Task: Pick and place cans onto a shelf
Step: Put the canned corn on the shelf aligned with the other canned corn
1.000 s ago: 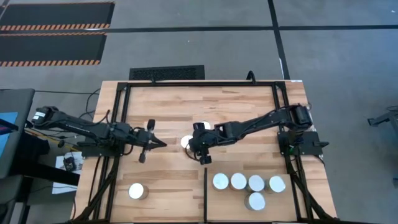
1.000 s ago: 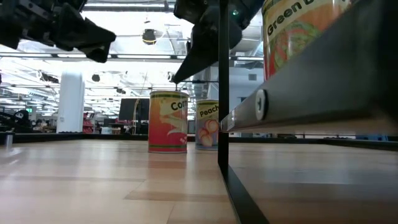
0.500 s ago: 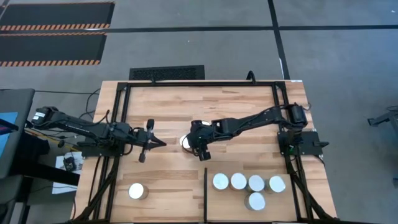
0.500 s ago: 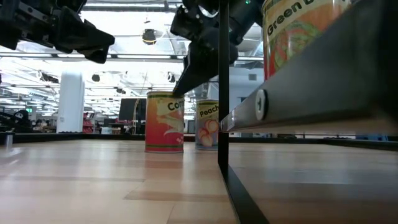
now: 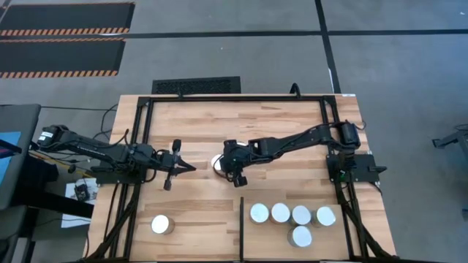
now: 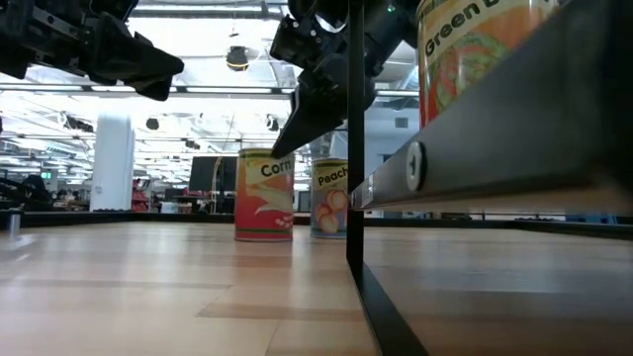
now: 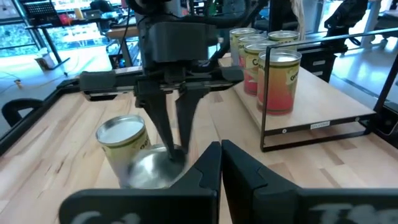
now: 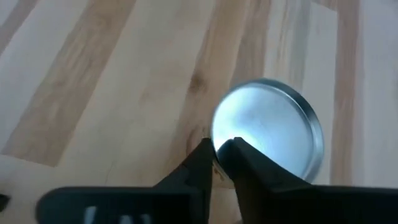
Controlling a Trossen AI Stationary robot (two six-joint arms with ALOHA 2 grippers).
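Two cans stand upright mid-table: a Corn can point(image 6: 265, 195) point(image 5: 217, 164) and a Peach can point(image 6: 331, 198) behind it. My right gripper point(image 8: 219, 155) point(image 5: 227, 166) points down over the Corn can's silver top point(image 8: 267, 127), its fingers drawn close together at the rim. My left gripper point(image 5: 175, 166) point(image 7: 221, 157) hovers shut to the left of both cans, touching nothing. Several more cans point(image 5: 291, 214) stand on the shelf point(image 5: 344, 241), right of the black divider bar point(image 5: 242, 223). My right gripper comes from above, pointing down, at the Corn can's top rim point(image 8: 216, 142). One fingertip point(image 8: 202, 155) stands outside the can's wall and the other point(image 8: 239, 152) over the lid, with the rim between them. The can stands upright on the table.
A single can point(image 5: 161, 224) stands near the table's front left. Black frame tubing point(image 5: 139, 146) runs around the wood top. In the low view the shelf's frame point(image 6: 495, 148) and a Green Beans can point(image 6: 475, 40) fill the right side.
My right gripper has gone a little toward the table's left and far edges and come down onto the Corn can's top.
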